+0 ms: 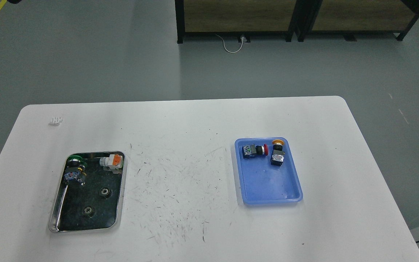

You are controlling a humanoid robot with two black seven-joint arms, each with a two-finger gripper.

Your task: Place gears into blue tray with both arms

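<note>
Two small black gears with silvery hubs lie in the shiny silver metal tray on the table's left: one gear toward the tray's middle right, the other gear nearer its front. The blue tray sits right of centre; its near half is bare. Only dark bits of my grippers show at the head view's upper left and right edges.
The silver tray also holds a green-capped push-button switch and an orange-and-white part. In the blue tray's far end lie a red-capped switch and a yellow-capped switch. A small white piece lies far left. The white table is scuffed.
</note>
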